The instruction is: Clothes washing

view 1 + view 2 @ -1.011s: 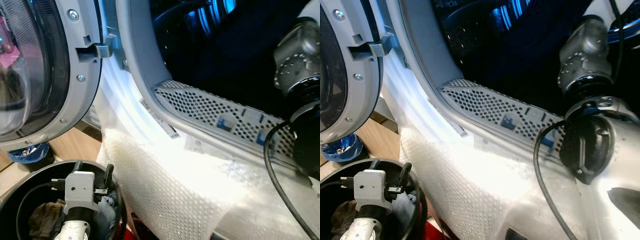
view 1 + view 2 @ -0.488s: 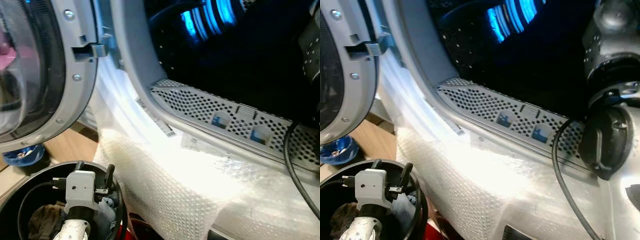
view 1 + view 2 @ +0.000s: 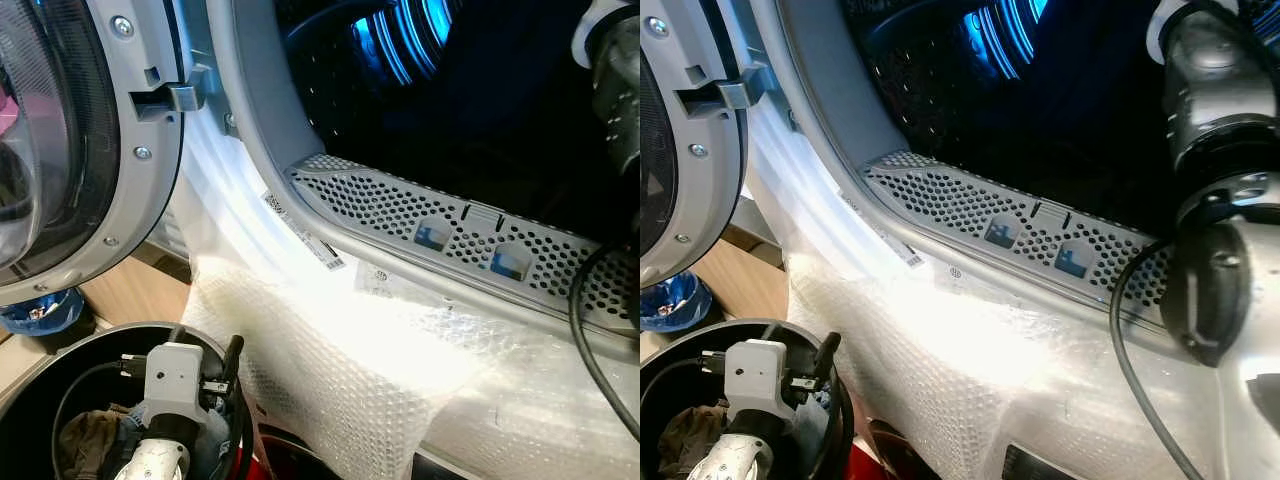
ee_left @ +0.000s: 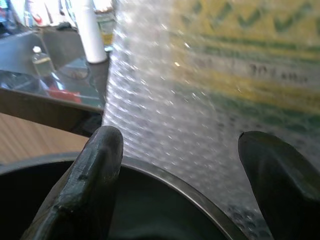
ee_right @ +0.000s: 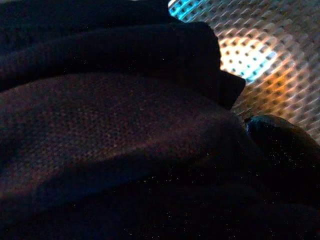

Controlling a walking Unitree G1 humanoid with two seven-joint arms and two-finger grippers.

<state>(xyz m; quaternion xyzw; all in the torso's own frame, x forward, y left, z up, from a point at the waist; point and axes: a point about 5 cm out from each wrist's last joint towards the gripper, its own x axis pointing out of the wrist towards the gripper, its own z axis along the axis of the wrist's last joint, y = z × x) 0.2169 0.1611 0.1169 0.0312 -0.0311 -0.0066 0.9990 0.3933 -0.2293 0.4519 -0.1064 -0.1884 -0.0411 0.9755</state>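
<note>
- While my right arm (image 3: 1225,240) reaches into the drum (image 3: 480,110), the dark cloth (image 5: 110,125) lies right at the right gripper, deep inside, against the perforated drum wall (image 5: 270,45).
- Right wrist view: cloth bunched over the camera, one black fingertip (image 5: 280,135) pokes out beside it; I can't tell if the fingers are clamped on the cloth or apart.
- Since a second ago the right arm's joint has shifted only a little to the right in the eye views. Part of that is the head shifting, since the door and lip slid too.
- My read: the load is being pushed in or dropped inside the drum, so this item is nearly delivered; release not confirmed.
- Left gripper (image 4: 185,165) has its fingers wide apart, holding nothing, and hangs over the rim of the black bin (image 3: 40,375); barely any change from the earlier frames.
- Brown cloth (image 3: 85,440) lies in the bin, so more laundry is left to load.
- Washer door (image 3: 70,150) is swung open at left, bubble wrap (image 3: 340,370) covers the washer front below the perforated lip (image 3: 450,225).
- Blue thing (image 3: 40,310) on the floor under the door, too blurry to name.
</note>
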